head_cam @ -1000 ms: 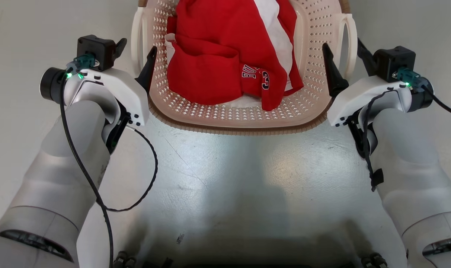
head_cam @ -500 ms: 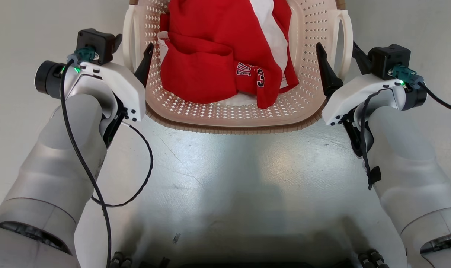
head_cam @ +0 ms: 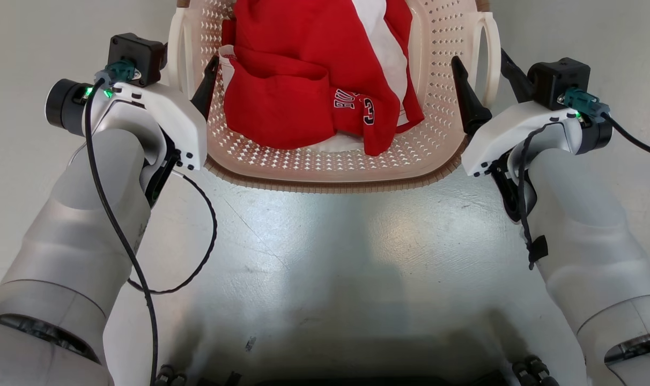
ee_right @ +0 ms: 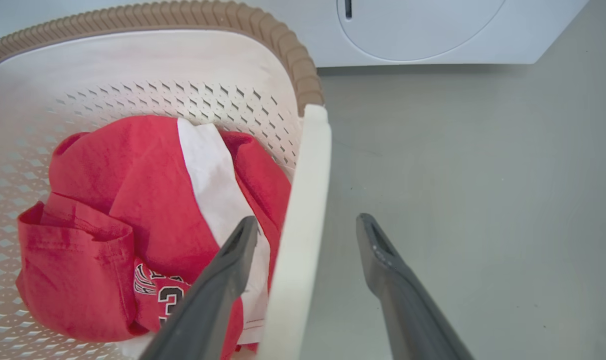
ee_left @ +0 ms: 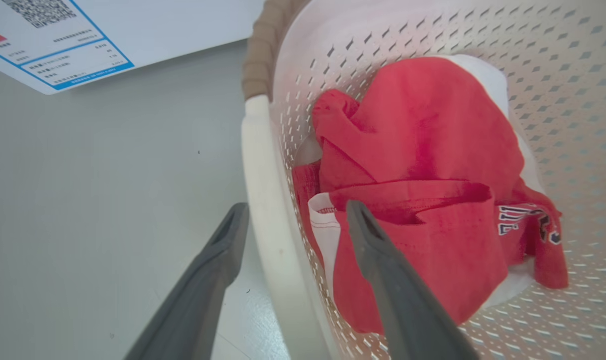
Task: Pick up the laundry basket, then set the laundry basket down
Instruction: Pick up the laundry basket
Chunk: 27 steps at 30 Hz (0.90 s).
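**Both claws spread wide, astride the basket's handles**

Far left of the head view, bare grey floor [head_cam: 14, 161] leaves open room beside the left arm, and a black cable [head_cam: 196, 257] loops loose off that arm. The left gripper [ee_left: 298, 207] has its jaws spread wide and grips nothing. One finger sits outside the white left handle [head_cam: 176, 53], the other inside the basket wall. In its wrist view the inner finger lies over the red jersey [head_cam: 282, 91], and a blue-bordered label [ee_left: 53, 45] shows at upper left.

Top centre sits the laundry basket [head_cam: 330, 186], far end cut by the frame's top edge, brown rim nearest the robot, jersey heaped inside. Below it, bare floor runs down to the bottom edge.

Over on the right, the right gripper [ee_right: 308, 219] is wide open too and empty, straddling the right handle [head_cam: 491, 53] the same way. Its wrist view has a white washer [ee_right: 423, 30] beyond the basket at the top and bare floor on the right.

Against a second ago, basket and both arms sit a touch further left and higher in the head view, and the floor marks have slid with them. The jaws are as wide as then.
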{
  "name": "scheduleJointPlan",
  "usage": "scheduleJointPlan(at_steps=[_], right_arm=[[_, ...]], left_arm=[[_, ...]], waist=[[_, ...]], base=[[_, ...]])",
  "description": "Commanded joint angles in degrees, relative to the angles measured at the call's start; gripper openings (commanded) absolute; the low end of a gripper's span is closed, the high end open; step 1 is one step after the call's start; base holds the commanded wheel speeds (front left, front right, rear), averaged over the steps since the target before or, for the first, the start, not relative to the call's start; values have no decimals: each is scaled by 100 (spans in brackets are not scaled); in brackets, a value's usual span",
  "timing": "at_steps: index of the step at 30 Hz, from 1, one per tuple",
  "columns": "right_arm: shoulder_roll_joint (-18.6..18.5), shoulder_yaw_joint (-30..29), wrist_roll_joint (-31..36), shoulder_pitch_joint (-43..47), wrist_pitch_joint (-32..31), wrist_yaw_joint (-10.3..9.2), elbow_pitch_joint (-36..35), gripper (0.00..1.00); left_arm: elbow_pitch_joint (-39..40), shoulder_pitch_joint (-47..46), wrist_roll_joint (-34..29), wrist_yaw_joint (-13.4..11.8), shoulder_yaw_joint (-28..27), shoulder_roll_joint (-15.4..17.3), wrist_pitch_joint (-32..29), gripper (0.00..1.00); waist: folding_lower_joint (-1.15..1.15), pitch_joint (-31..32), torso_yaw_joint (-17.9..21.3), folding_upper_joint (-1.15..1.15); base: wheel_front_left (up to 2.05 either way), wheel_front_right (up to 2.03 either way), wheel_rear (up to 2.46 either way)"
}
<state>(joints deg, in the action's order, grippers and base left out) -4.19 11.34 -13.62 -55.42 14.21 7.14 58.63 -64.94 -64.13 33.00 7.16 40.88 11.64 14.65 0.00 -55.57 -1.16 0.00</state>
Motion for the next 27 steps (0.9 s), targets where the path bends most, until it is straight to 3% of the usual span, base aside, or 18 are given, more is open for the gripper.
scheduleJointPlan(at_steps=[1, 9, 10, 11, 12, 27], right_arm=[[131, 105, -39, 203, 79, 35, -4, 100], [131, 147, -29, 191, 79, 35, 5, 100], [131, 166, -24, 193, 79, 35, 4, 100], [131, 215, -69, 205, 79, 35, -6, 19], [131, 272, -130, 218, 79, 35, -1, 0], [131, 815, -430, 39, 77, 35, 615, 0]], left_arm=[[28, 2, 98, 33, -72, 244, 35, 100], [8, 7, 146, 33, 3, 248, 35, 99], [-15, 19, 163, 33, 28, 235, 35, 82], [-32, 26, 185, 33, 55, 214, 34, 82], [-65, 43, 201, 33, 107, 190, -5, 0], [-271, 107, 662, 33, 426, 27, -134, 0]], waist=[[0, 0, 2, 0], [0, 7, 17, 0], [0, 13, 20, 0], [0, 17, 13, 0], [0, 23, 9, 0], [0, 186, -77, 0]], base=[[0, 0, 0], [0, 0, 0], [0, 0, 0], [0, 0, 0], [0, 0, 0], [0, 0, 0]])
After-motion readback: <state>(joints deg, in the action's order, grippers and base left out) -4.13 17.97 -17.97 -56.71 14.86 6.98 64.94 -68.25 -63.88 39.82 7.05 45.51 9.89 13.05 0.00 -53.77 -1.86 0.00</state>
